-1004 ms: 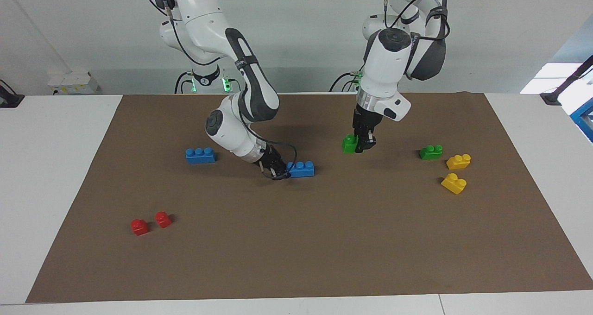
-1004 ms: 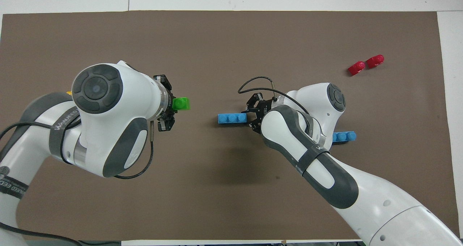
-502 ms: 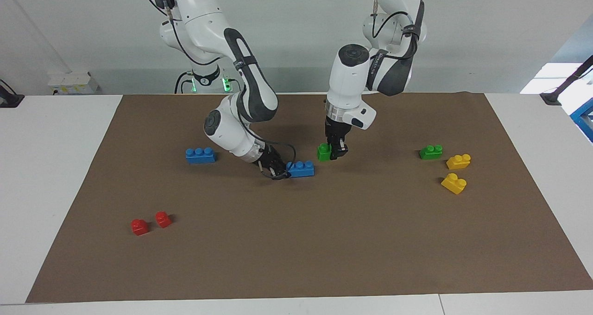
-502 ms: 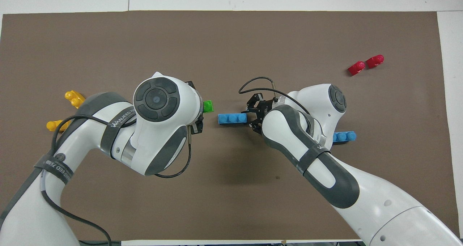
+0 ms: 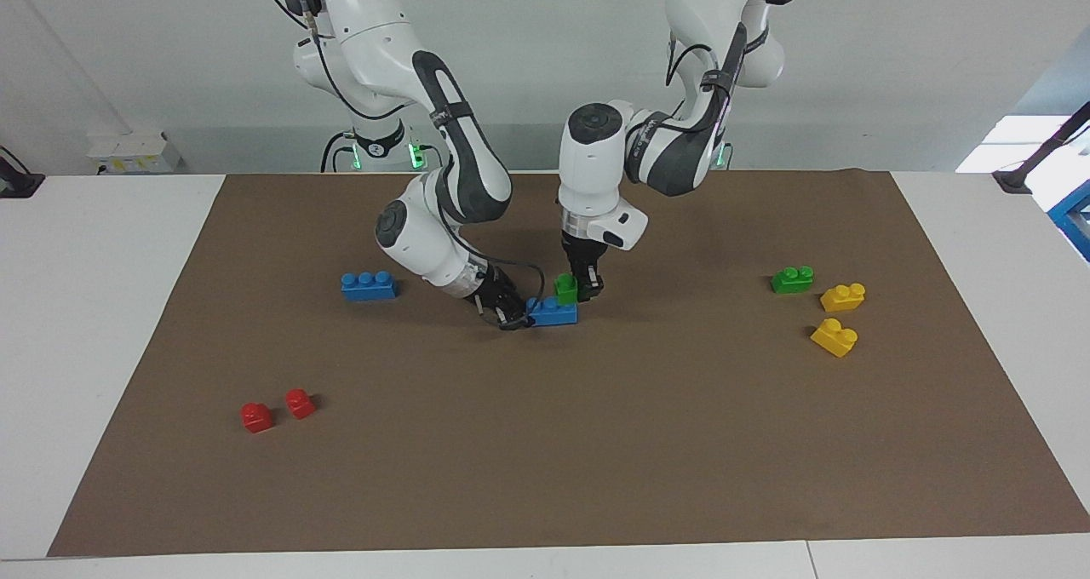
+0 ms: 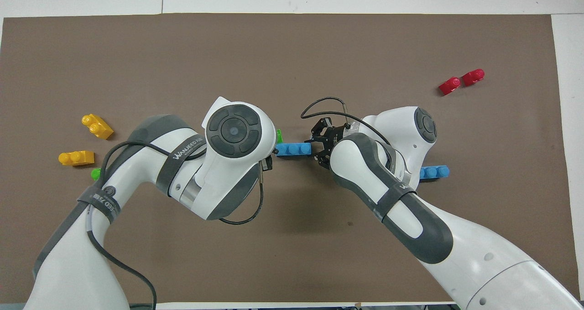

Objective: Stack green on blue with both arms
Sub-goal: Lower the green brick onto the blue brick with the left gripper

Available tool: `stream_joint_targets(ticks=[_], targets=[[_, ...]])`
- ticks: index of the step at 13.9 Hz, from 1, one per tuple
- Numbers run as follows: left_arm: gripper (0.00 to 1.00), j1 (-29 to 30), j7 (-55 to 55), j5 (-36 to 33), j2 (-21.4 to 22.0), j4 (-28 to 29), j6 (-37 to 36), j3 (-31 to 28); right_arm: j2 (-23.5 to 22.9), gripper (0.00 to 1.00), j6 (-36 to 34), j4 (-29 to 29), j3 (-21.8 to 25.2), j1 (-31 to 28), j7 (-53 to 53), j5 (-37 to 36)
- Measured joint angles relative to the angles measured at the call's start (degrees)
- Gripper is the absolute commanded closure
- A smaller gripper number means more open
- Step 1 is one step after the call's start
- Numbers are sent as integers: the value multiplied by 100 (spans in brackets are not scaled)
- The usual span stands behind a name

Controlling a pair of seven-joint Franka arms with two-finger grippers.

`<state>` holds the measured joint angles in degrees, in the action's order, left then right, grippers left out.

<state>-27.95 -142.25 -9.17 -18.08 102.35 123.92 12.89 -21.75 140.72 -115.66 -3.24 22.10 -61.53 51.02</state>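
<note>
Green brick (image 5: 565, 287) over blue brick (image 5: 555, 311).

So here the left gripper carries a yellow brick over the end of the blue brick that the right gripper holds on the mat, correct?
Not quite: the brick in the left gripper is green, not yellow. The facing view shows the green brick over the end of the blue brick, which the right gripper holds at its other end on the mat. Both yellow bricks lie untouched.
</note>
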Motion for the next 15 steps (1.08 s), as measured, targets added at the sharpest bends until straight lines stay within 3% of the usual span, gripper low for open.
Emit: stream_joint_targets(ticks=[15], targets=[[100,-194,-180,-208,-314,-80,11,2,36,100,130,-63,-34,7,33,1]])
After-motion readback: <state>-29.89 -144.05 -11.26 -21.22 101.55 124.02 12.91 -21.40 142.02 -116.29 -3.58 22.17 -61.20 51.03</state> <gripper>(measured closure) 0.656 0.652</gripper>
